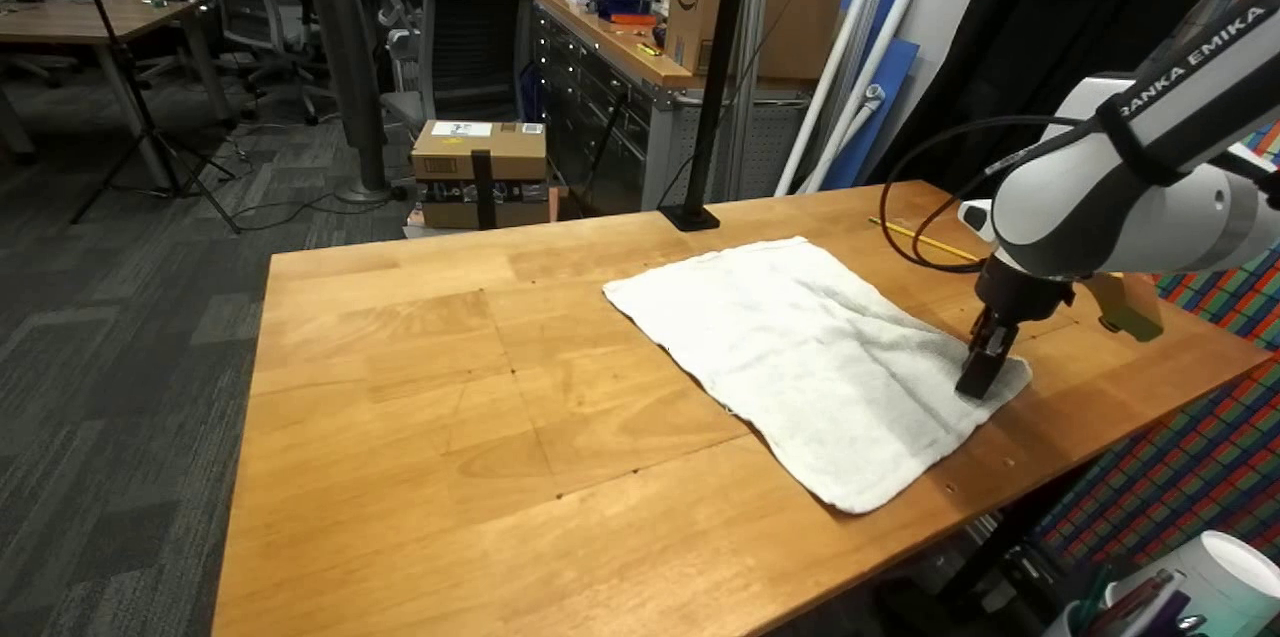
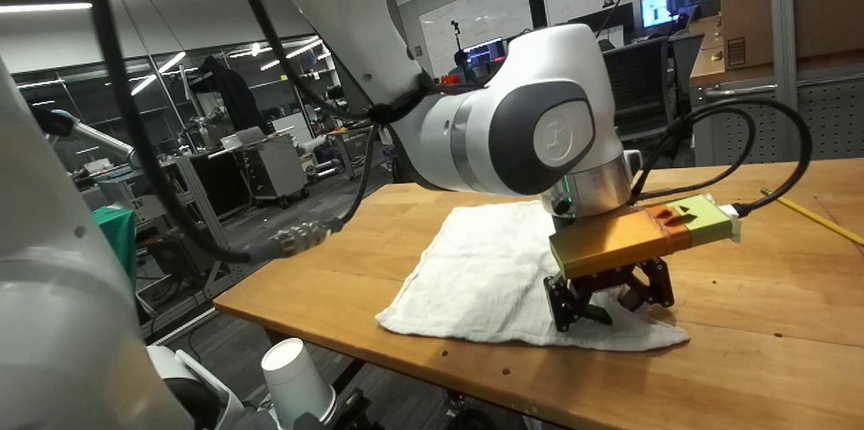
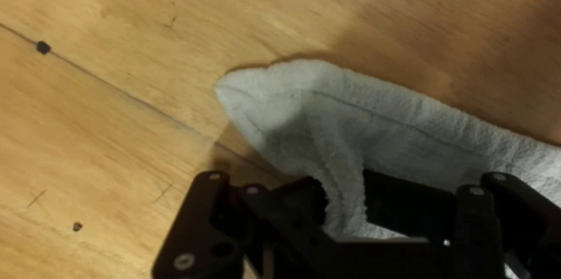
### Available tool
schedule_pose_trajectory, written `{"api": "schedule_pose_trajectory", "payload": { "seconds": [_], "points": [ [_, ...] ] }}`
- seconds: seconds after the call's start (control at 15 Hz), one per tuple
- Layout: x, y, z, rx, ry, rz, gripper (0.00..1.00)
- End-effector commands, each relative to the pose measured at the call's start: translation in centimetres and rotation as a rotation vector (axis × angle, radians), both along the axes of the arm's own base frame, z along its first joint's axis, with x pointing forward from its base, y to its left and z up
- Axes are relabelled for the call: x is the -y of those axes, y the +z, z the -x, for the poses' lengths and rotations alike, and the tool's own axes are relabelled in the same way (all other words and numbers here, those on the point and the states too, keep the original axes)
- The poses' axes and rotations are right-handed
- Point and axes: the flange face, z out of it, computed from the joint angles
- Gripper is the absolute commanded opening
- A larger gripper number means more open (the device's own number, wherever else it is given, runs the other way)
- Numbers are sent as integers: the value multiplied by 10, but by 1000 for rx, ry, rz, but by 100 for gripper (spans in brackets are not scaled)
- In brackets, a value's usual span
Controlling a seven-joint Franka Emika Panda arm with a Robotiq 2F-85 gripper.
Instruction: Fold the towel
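The white towel lies mostly flat on the wooden table, with creases running toward the gripper. It also shows in an exterior view, partly hidden behind the arm. My gripper is low over the towel near one corner. It also shows in an exterior view, its fingers down at the cloth. In the wrist view the gripper has a bunched ridge of the towel filling the narrow gap between its fingertips. The towel's corner lies on the table just beyond the fingers.
The wooden table has its edge close to the towel's near corner. A yellow pencil lies on the table behind the gripper. A black pole base stands at the table's far edge. A white cup is below the table edge.
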Motion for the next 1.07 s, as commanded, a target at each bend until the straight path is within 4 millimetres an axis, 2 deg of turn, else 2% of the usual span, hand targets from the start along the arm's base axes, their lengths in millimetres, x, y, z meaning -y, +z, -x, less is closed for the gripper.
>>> {"api": "schedule_pose_trajectory", "payload": {
  "seconds": [0.0, 0.2, 0.47, 0.67, 1.0],
  "points": [
    [-23, -2, -4, 13, 30, 43, 4],
    [-58, 6, -15, 36, 75, 56, 5],
    [-121, 16, -33, 91, 175, 45, 4],
    [-162, 19, -39, 108, 250, 40, 2],
    [-202, 19, -38, 120, 334, 33, 4]
  ]
}}
